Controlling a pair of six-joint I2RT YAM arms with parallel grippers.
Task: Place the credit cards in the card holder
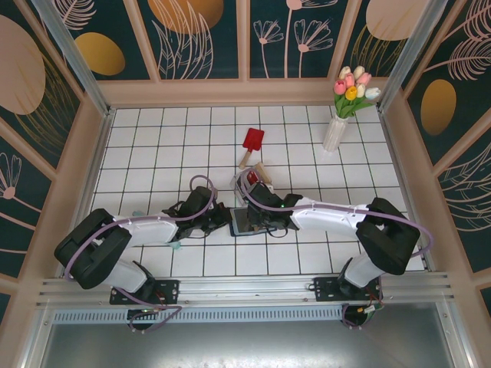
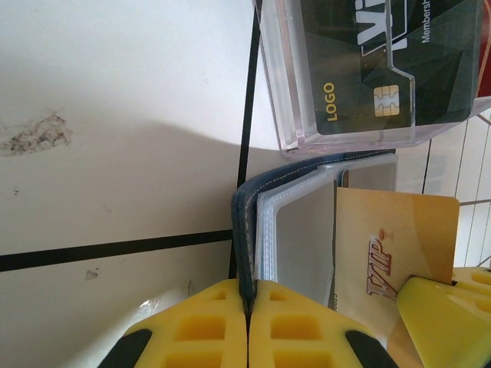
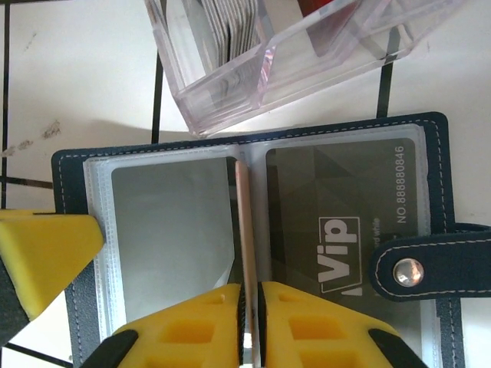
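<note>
Left gripper is clamped tight on the navy cover edge of the card holder, its yellow fingers pressed together with the leather between them. The right gripper is closing on a gold credit card to pinch it by one edge. In the top view both arms reach in from the near corners and meet at the near middle of the white tiled table. At the far right of the table stands a white vase of tulips. A clear plastic box lies just beyond the holder, with a dark card marked LOGO inside it (other cards are stacked on edge in its next compartment). A red spatula with a wooden handle lies farther back, apart from the box. The card holder lies open and flat, its grey-blue sleeves facing up. In the right wrist view the gold card stands edge-on along the fold between the two pages. Whether it has entered a sleeve I cannot tell. A dark credit card printed VIP sits in the right-hand sleeve, and the snap tab lies across that page's outer edge.
</note>
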